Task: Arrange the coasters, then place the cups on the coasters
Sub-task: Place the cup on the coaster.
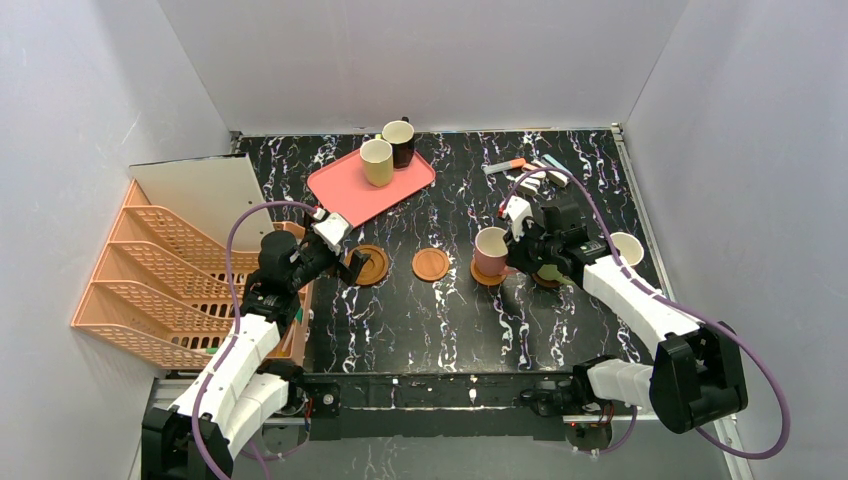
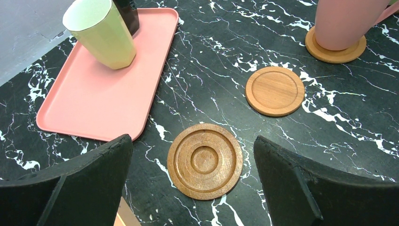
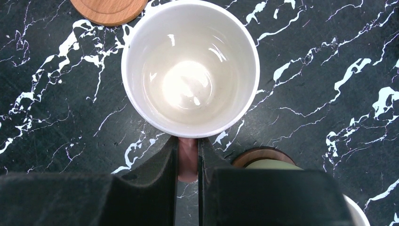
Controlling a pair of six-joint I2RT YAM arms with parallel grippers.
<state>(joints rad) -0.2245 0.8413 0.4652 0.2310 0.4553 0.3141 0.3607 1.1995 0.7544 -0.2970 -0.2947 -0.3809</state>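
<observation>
A pink cup [image 1: 491, 250] [image 3: 190, 68] stands on a plain coaster [image 2: 335, 47]. My right gripper [image 3: 187, 150] [image 1: 515, 255] is shut on the cup's handle [image 3: 187, 162]. My left gripper [image 2: 192, 143] [image 1: 350, 262] hangs open well above the table near a ringed coaster [image 2: 204, 161] [image 1: 370, 264] and touches nothing. A bare plain coaster [image 2: 275, 90] [image 1: 431, 264] lies between those two. A yellow-green cup [image 1: 377, 161] [image 2: 101, 33] and a dark brown cup [image 1: 399, 142] stand on the pink tray [image 1: 345, 195]. A green cup [image 3: 273, 164] sits on a dark coaster [image 3: 251, 154], mostly hidden by my right gripper.
A pale cup [image 1: 626, 248] stands on the table right of my right arm. An orange mesh rack [image 1: 150, 280] and a white board [image 1: 205, 195] fill the left side. Small loose items [image 1: 530, 170] lie at the back right. White walls close in the table.
</observation>
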